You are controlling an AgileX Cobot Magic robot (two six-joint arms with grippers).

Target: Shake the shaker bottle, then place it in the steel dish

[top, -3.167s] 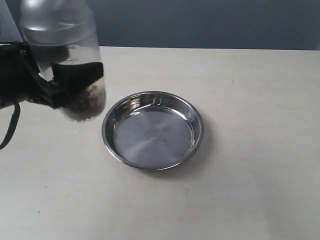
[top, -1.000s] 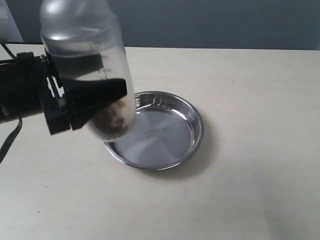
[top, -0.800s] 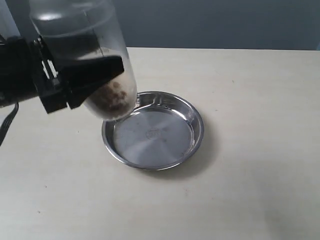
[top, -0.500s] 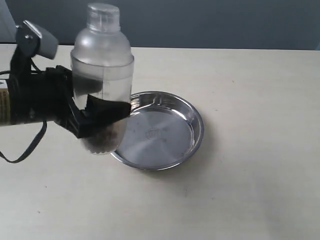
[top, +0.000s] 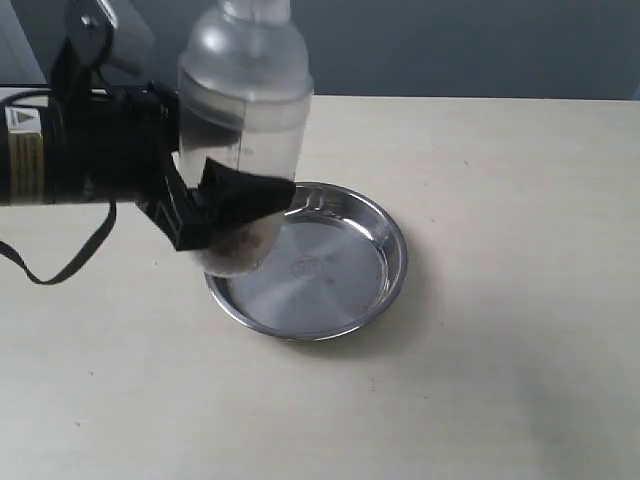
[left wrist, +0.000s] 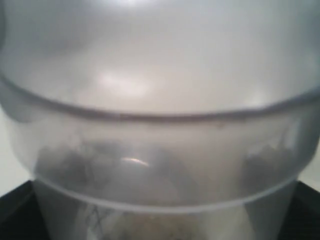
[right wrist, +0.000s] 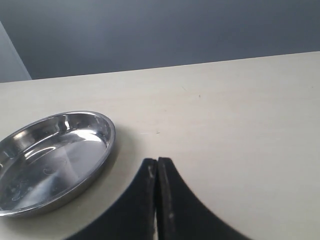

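Two pincers in play, one loaded. We're seeing the left pincer (top: 236,205) clamping the shaker bottle (top: 245,110) across its lower body. Its jaws are standing wide around the barrel, and one black finger (top: 248,195) is crossing the front. The arm is coming in from 9 o'clock in the exterior view, with a black cable (top: 60,268) drooping under it.

The bottle is sitting near upright, with the cap end leaning a touch toward 1 o'clock and the cap cropping out of frame. Brown granules (top: 238,250) are pooling in the base. The base is overlapping the steel dish (top: 320,265) at its 9 to 10 o'clock rim. We're not able to tell from this angle whether it is touching the rim or hanging just above it. The dish is lying flat on the surface (top: 500,380), roughly mid-view, with nothing inside.

In the left wrist view the bottle (left wrist: 160,100) is filling almost the whole frame, with black fingers (left wrist: 12,207) flanking the barrel.

In the right wrist view the right pincer (right wrist: 157,167) is showing its tips pressed together, gripping nothing. It is hanging over bare surface (right wrist: 240,125), with the dish (right wrist: 50,155) near but apart.
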